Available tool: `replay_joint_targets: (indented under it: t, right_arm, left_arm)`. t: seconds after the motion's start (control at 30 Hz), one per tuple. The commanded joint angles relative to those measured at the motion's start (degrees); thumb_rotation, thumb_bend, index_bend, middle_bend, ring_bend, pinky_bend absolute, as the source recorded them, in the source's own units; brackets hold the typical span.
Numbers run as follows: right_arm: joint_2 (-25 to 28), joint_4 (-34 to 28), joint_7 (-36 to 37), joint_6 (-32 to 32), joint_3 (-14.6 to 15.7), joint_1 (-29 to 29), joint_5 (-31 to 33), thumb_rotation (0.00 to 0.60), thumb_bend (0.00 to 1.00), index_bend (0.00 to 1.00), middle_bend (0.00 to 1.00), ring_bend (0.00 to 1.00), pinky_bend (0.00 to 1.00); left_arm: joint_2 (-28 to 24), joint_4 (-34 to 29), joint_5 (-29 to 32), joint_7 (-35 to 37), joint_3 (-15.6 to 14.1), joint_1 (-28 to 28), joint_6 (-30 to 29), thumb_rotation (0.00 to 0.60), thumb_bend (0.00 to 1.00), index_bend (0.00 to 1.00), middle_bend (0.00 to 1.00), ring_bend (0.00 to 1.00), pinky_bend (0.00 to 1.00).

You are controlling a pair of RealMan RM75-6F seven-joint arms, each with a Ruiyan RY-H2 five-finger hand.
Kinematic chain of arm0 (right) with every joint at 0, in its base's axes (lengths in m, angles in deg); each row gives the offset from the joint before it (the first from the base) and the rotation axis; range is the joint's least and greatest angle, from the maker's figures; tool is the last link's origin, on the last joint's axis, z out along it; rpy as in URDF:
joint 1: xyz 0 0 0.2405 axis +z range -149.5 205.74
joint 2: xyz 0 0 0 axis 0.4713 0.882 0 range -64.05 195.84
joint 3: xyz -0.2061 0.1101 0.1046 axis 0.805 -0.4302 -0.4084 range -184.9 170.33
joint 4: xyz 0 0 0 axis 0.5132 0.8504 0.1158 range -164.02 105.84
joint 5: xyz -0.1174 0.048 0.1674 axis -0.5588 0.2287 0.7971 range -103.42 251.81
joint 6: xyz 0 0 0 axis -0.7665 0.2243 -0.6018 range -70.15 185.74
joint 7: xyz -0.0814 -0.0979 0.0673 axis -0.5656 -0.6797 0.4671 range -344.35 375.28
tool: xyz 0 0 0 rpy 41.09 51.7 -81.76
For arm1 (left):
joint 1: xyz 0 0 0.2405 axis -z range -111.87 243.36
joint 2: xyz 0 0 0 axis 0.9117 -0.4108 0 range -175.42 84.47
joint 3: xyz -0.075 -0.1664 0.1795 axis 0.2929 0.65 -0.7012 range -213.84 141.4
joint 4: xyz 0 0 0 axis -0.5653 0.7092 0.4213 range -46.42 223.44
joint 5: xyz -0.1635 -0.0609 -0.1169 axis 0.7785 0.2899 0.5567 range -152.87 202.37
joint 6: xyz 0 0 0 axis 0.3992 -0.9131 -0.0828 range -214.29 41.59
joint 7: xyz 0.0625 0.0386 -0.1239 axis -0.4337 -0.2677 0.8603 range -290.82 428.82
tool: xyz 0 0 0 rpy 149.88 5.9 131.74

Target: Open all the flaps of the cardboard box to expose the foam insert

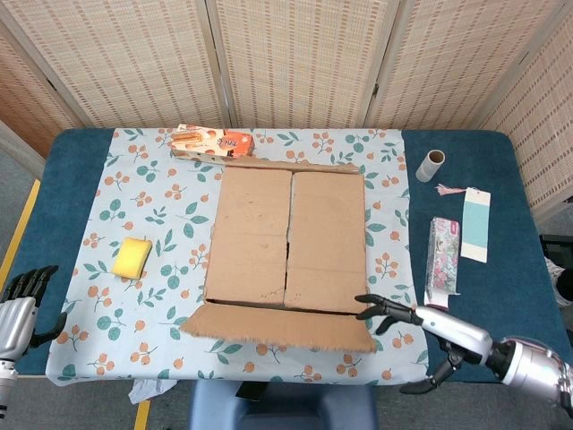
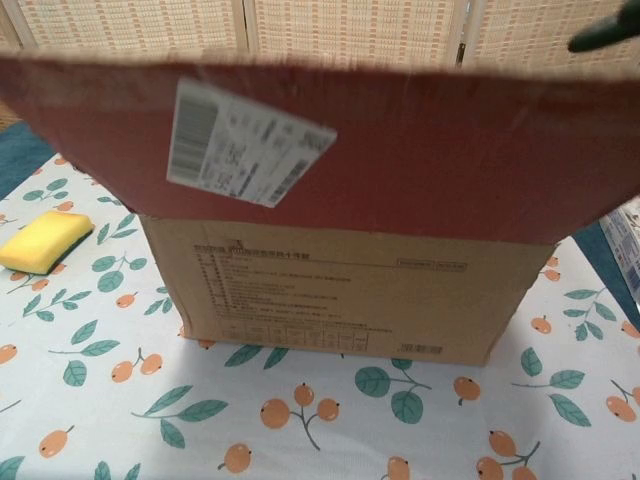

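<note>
The cardboard box (image 1: pixel 286 237) stands mid-table on the floral cloth. Its near flap (image 1: pixel 277 327) is folded out toward me, and the far flap (image 1: pixel 291 165) is folded out the other way. The two inner flaps (image 1: pixel 255 233) lie flat and meet at a centre seam, hiding any foam. My right hand (image 1: pixel 407 318) reaches in from the right with fingers spread, its fingertips (image 1: pixel 367 305) at the near flap's right corner. My left hand (image 1: pixel 22 300) hovers at the table's left edge, holding nothing. In the chest view the near flap's underside (image 2: pixel 400 150), bearing a shipping label (image 2: pixel 245 140), hangs over the box front (image 2: pixel 340 300). A dark fingertip (image 2: pixel 605 32) shows above it.
A yellow sponge (image 1: pixel 132 258) lies left of the box. An orange snack box (image 1: pixel 213 141) sits behind it. To the right are a cardboard tube (image 1: pixel 431 165), a teal card (image 1: pixel 474 224) and a floral packet (image 1: pixel 443 253). A woven screen (image 1: pixel 295 54) backs the table.
</note>
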Motion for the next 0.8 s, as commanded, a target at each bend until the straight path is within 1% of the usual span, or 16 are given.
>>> replay_joint_targets:
  t: [0.03, 0.1, 0.17, 0.2, 0.27, 0.3, 0.37, 0.47, 0.5, 0.6, 0.63, 0.73, 0.8]
  right_arm:
    - [0.78, -0.97, -3.91, -1.36, 2.48, -3.54, -2.49, 0.600, 0.21, 0.12, 0.00, 0.10, 0.24]
    - [0.38, -0.40, -5.77, -2.43, 3.17, -5.34, -3.19, 0.600, 0.21, 0.12, 0.00, 0.09, 0.24]
    - [0.02, -0.03, -7.52, -3.06, 3.06, -6.36, -2.94, 0.600, 0.21, 0.12, 0.00, 0.09, 0.24]
    - [-0.02, -0.02, -8.60, -2.94, 2.77, -6.57, -2.50, 0.600, 0.21, 0.12, 0.00, 0.09, 0.24]
    - [0.13, -0.87, -14.18, -1.50, 1.05, -6.93, 0.23, 0.600, 0.21, 0.12, 0.00, 0.09, 0.22]
    - [0.08, -1.65, -18.05, -0.60, -0.17, -7.13, 1.97, 0.600, 0.21, 0.12, 0.00, 0.08, 0.21]
    - [-0.56, -4.41, -28.89, 1.86, -3.41, -7.69, 6.66, 0.600, 0.21, 0.12, 0.00, 0.08, 0.18]
    - [-2.52, -8.93, -44.46, 5.83, -8.20, -7.63, 12.81, 0.600, 0.21, 0.16, 0.00, 0.06, 0.14]
    - [-3.20, -10.16, -48.54, 7.13, -9.67, -7.29, 14.73, 0.600, 0.21, 0.17, 0.00, 0.05, 0.12]
    - [-5.63, -13.10, -60.13, 12.17, -14.58, -5.00, 21.64, 0.600, 0.21, 0.24, 0.00, 0.01, 0.02]
    - [-6.70, -13.67, -64.46, 14.15, -16.57, -3.83, 24.66, 0.600, 0.21, 0.26, 0.00, 0.01, 0.00]
    - [-9.81, -14.36, -75.10, 18.42, -21.00, -0.88, 32.43, 0.599, 0.21, 0.34, 0.00, 0.00, 0.00]
    - [-11.99, -14.42, -81.16, 20.52, -23.24, 0.96, 37.36, 0.584, 0.21, 0.38, 0.00, 0.00, 0.00]
  left_arm:
    - [0.04, -0.19, -0.14, -0.39, -0.06, -0.02, -0.08, 0.600, 0.47, 0.09, 0.11, 0.04, 0.00]
    - [0.06, -0.43, -0.38, -0.87, -0.24, 0.01, -0.01, 0.600, 0.47, 0.09, 0.11, 0.04, 0.00]
    - [0.03, -0.60, -0.35, -1.02, -0.27, 0.00, 0.03, 0.600, 0.47, 0.09, 0.11, 0.04, 0.00]
    - [0.01, -0.66, -0.34, -1.02, -0.28, -0.02, 0.02, 0.600, 0.47, 0.09, 0.11, 0.04, 0.00]
    - [-0.12, -0.78, -0.33, -0.76, -0.26, -0.06, 0.01, 0.600, 0.47, 0.09, 0.11, 0.04, 0.00]
    - [-0.19, -0.80, -0.36, -0.58, -0.26, -0.07, 0.04, 0.600, 0.47, 0.09, 0.11, 0.04, 0.00]
    - [-0.38, -0.85, -0.39, -0.28, -0.34, -0.09, 0.22, 0.600, 0.47, 0.11, 0.11, 0.04, 0.00]
    - [-0.77, -0.97, -0.55, 0.03, -0.56, 0.00, 0.72, 0.600, 0.47, 0.14, 0.11, 0.04, 0.00]
    - [-0.89, -0.99, -0.62, 0.26, -0.60, 0.00, 0.81, 0.600, 0.47, 0.14, 0.11, 0.04, 0.00]
    - [-1.25, -1.08, -0.57, 1.35, -0.44, -0.10, 0.71, 0.600, 0.47, 0.14, 0.11, 0.04, 0.00]
    - [-1.29, -1.00, -0.60, 1.72, -0.33, -0.19, 0.47, 0.600, 0.48, 0.14, 0.11, 0.04, 0.00]
    - [-1.51, -0.77, -0.67, 2.49, -0.44, -0.43, 0.37, 0.600, 0.48, 0.14, 0.11, 0.04, 0.00]
    - [-1.76, -0.78, -0.44, 3.09, -0.46, -0.57, 0.51, 0.600, 0.48, 0.13, 0.11, 0.04, 0.00]
